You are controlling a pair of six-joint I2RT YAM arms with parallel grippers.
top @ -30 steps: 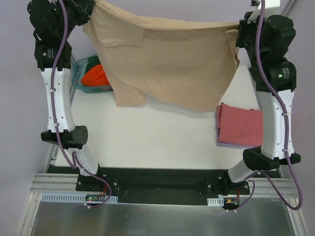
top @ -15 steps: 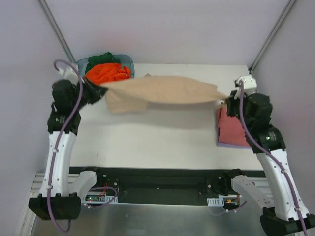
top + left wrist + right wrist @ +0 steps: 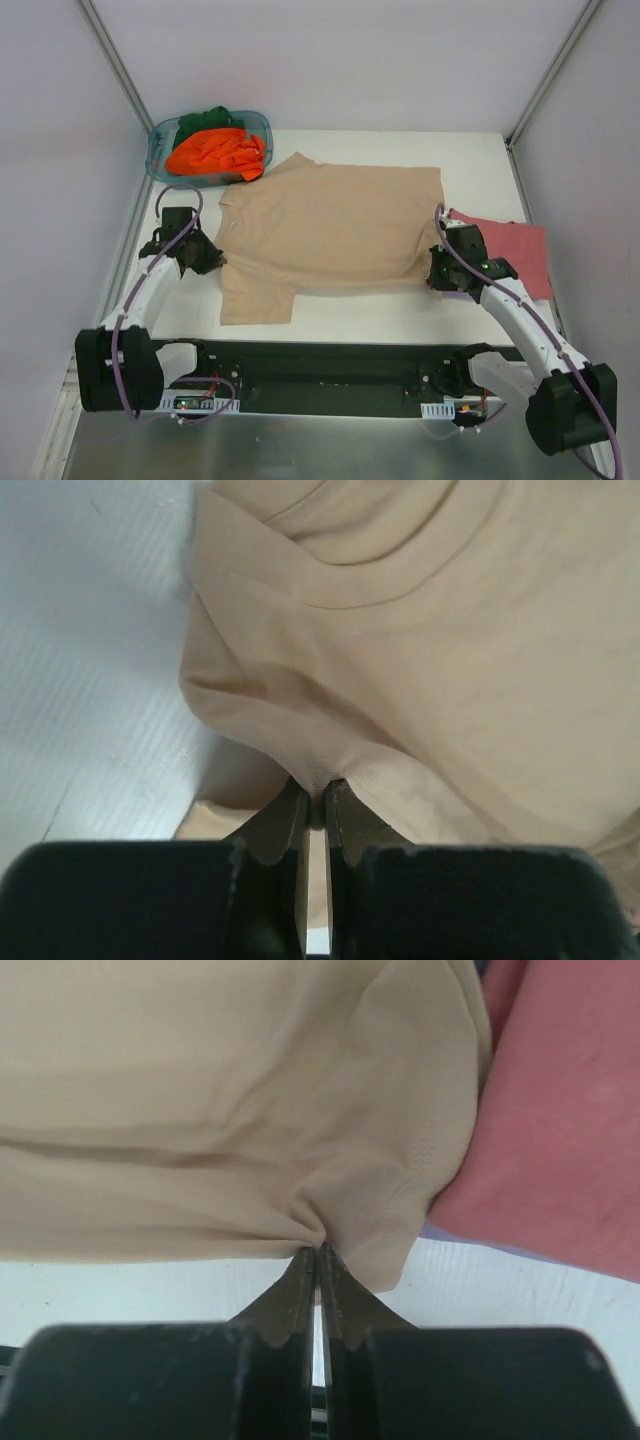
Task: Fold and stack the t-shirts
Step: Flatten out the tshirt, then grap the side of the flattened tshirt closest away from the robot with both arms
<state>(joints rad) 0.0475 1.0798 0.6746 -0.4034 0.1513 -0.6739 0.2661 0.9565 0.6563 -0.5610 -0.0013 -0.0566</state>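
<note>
Our left claw (image 3: 315, 790) and right claw (image 3: 318, 1252) pinch the flat-lying tan-beige cotton t-shirt (image 3: 330, 225). Spreading looks done; next we release and fold.

Top external: above the near edge, looking down over the whole table (image 3: 340, 312).
Wrists: close on tan t-shirt (image 3: 330, 225), left and right edges, also in top.

- Five t-shirts: tan t-shirt (image 3: 330, 225), red t-shirt (image 3: 505, 255), purple t-shirt under it, orange t-shirt (image 3: 215, 152), green t-shirt (image 3: 205, 120) (last two upper left).
- One tub (image 3: 157, 148).
- Two grippers: left gripper (image 3: 218, 262), right gripper (image 3: 432, 275).
</note>
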